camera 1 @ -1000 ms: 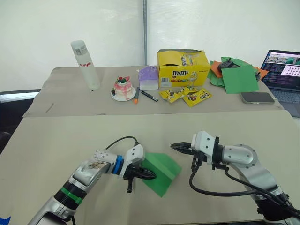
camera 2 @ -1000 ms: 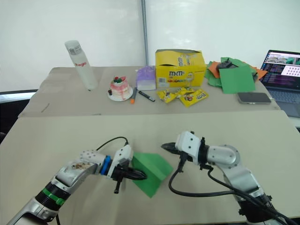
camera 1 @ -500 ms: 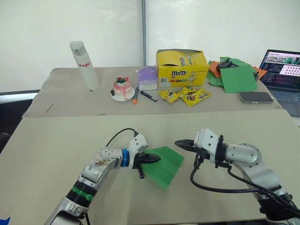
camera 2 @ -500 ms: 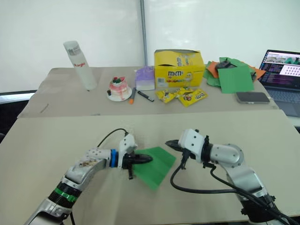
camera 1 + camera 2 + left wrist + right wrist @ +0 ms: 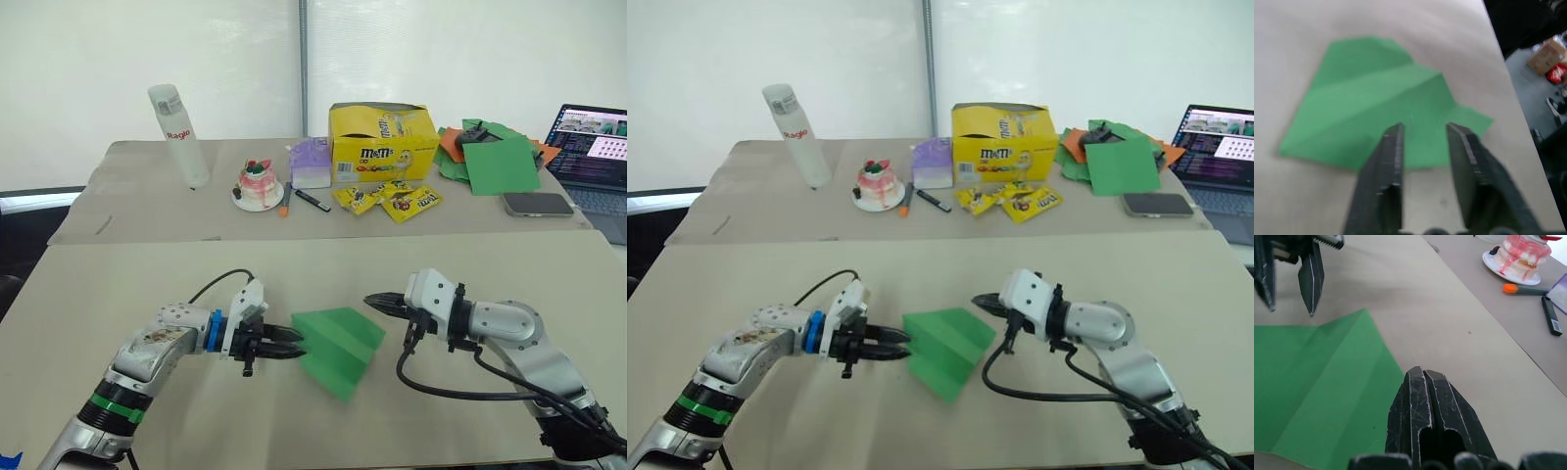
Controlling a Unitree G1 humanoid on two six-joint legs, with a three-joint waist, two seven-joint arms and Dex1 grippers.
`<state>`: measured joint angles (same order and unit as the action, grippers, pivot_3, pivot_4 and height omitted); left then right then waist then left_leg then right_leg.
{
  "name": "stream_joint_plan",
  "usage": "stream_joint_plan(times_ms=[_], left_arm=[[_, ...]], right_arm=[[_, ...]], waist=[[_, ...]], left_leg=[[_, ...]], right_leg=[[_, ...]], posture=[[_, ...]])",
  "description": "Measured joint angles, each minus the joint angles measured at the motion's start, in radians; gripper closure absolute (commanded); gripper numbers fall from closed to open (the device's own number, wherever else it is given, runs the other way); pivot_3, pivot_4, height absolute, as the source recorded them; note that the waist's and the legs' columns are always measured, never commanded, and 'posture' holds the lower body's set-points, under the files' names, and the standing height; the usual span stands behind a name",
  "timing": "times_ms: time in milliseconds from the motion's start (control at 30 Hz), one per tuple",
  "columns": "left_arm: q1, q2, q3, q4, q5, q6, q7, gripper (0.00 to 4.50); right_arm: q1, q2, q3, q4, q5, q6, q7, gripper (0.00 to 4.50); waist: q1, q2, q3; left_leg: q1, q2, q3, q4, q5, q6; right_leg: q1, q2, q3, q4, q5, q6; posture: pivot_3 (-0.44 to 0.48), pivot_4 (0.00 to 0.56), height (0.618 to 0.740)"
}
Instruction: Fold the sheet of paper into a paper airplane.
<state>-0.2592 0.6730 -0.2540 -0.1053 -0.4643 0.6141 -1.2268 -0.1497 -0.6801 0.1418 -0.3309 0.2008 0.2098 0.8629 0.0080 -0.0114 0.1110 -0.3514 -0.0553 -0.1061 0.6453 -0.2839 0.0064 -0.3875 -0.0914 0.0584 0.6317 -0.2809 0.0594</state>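
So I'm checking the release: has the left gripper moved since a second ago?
Yes. The left gripper has drawn back leftward off the green paper, away from the right gripper; its fingers are now open.

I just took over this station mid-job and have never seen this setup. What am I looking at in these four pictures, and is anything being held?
It is a two-armed robot at a beige table. Two pictures come from its head, looking down over both arms; the other two come from each wrist, looking along that arm's black fingers. The left tool is open beside the folded green sheet of paper, which lies flat. The right tool is shut, at the paper's far corner. Neither holds anything. At the back stand a bottle, a yellow candy box, a heap of coloured sheets and a laptop.
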Motion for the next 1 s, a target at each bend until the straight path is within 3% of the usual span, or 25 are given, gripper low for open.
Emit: stream_joint_plan(times_ms=[167,333,567,900,1000], left_arm=[[-0.041,-0.029,0.068,0.081,-0.093,0.194,0.038,1.73],[-0.059,0.007,0.134,0.134,-0.146,0.317,0.043,1.73],[-0.045,0.011,0.129,0.084,-0.185,0.367,0.018,1.73],[-0.117,-0.031,0.133,0.201,-0.145,0.341,0.09,1.73],[-0.149,-0.087,0.128,0.223,-0.142,0.343,0.1,1.73]], right_arm=[[0.017,0.005,0.0,-0.001,0.0,0.0,-0.016,4.5],[0.038,0.005,-0.003,-0.011,0.0,0.001,-0.021,4.5],[0.039,0.005,-0.003,-0.015,0.001,0.01,-0.022,4.5],[0.04,0.007,-0.003,-0.023,0.001,0.019,-0.031,4.5],[0.039,0.01,-0.003,-0.025,0.001,0.019,-0.036,4.5]], waist=[[0.0,0.0,0.0],[-0.011,0.0,0.0],[-0.01,0.0,0.0],[-0.01,0.0,0.0],[-0.004,0.0,0.0]], left_leg=[[0.0,0.0,0.0,0.0,0.0,0.0],[0.0,0.0,-0.001,0.0,0.0,0.0],[0.0,0.0,-0.001,0.0,0.0,0.0],[0.0,0.0,-0.001,0.0,0.0,0.0],[0.0,-0.001,-0.001,0.0,0.0,0.0]], right_leg=[[0.0,0.001,0.0,0.001,0.0,0.0],[-0.001,0.001,0.0,0.001,0.0,0.0],[0.0,0.0,0.0,0.001,0.0,0.0],[0.0,0.0,0.0,0.001,0.0,0.0],[0.0,-0.001,0.0,0.001,0.0,0.0]], posture=[[0.0,0.15,0.74],[0.0,0.15,0.74],[0.0,0.15,0.74],[0.0,0.15,0.74],[0.0,0.15,0.74]])
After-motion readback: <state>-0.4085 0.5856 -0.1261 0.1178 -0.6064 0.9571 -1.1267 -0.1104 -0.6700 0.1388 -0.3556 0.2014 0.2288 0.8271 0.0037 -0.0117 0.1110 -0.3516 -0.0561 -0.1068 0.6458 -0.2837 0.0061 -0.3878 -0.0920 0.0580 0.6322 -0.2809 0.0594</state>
